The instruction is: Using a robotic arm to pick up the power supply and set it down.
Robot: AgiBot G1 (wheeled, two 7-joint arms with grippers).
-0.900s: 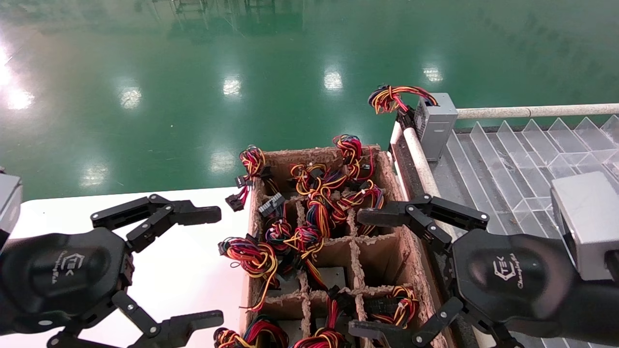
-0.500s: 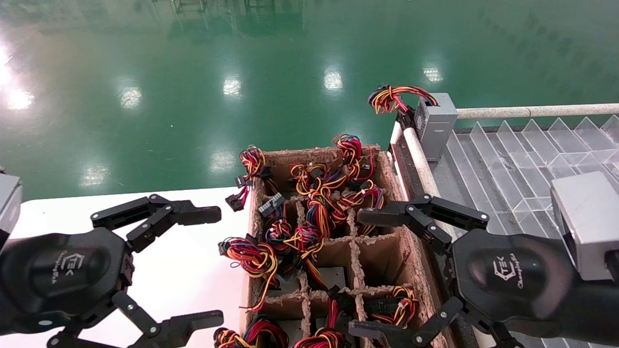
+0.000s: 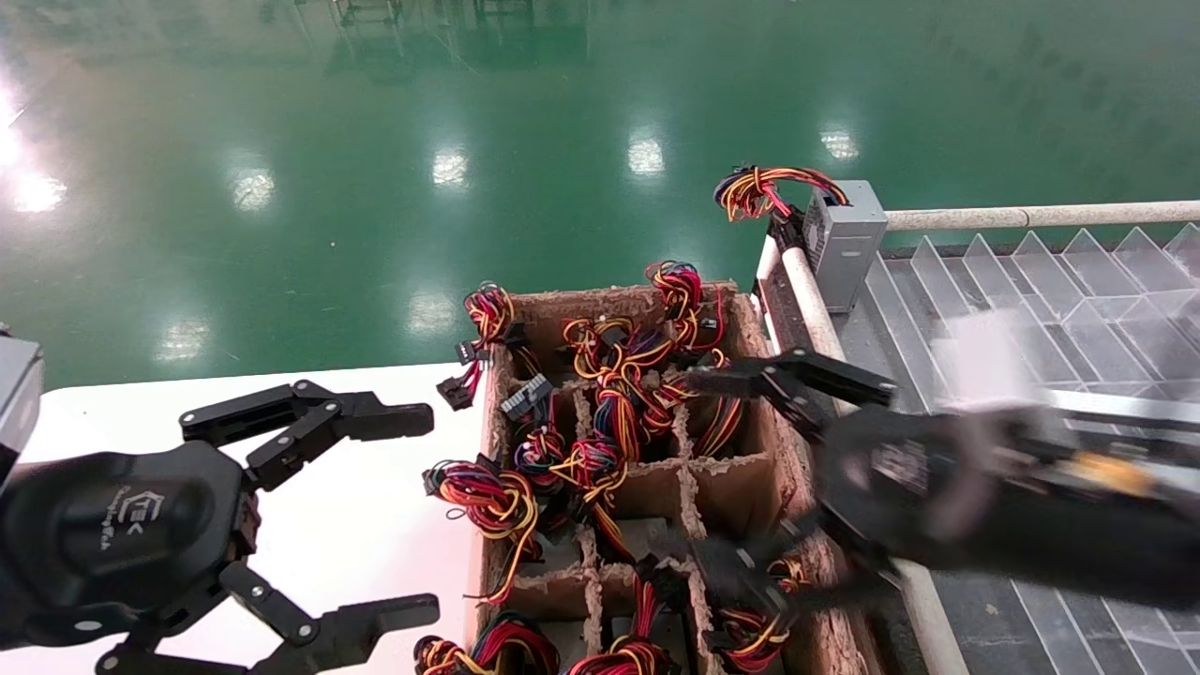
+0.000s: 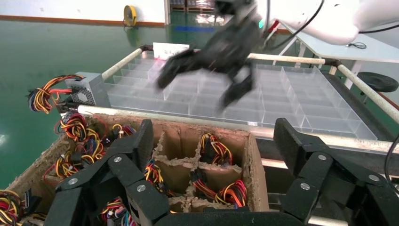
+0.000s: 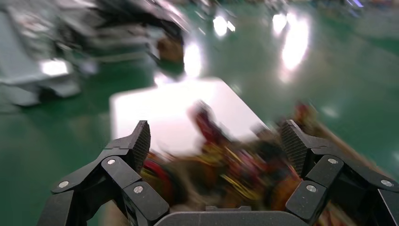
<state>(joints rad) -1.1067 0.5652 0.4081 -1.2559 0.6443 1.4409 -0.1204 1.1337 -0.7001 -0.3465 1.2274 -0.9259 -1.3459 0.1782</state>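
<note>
Overhead, the right gripper (image 3: 750, 478) hung above the cardboard crate (image 3: 750, 328), at about four o'clock in the head view, its fingers spread wide and holding nothing. The crate's paper dividers (image 3: 689, 506) split it into cells crammed with tangled wire bundles (image 3: 600, 412) in red, yellow, orange and blue-purple, which hid most of the units beneath them. More bundles spilled over the crate's left wall (image 3: 483, 497). The power supply (image 3: 844, 239) stood upright at two o'clock, well apart from both grippers, at the far corner of the clear partitioned tray (image 3: 1031, 281), its orange, yellow and red wires (image 3: 755, 187) curling out past the pale rail (image 3: 811, 300). The left gripper (image 3: 347, 516) hovered at eight o'clock over the white table (image 3: 375, 525), fingers released and empty.
</note>
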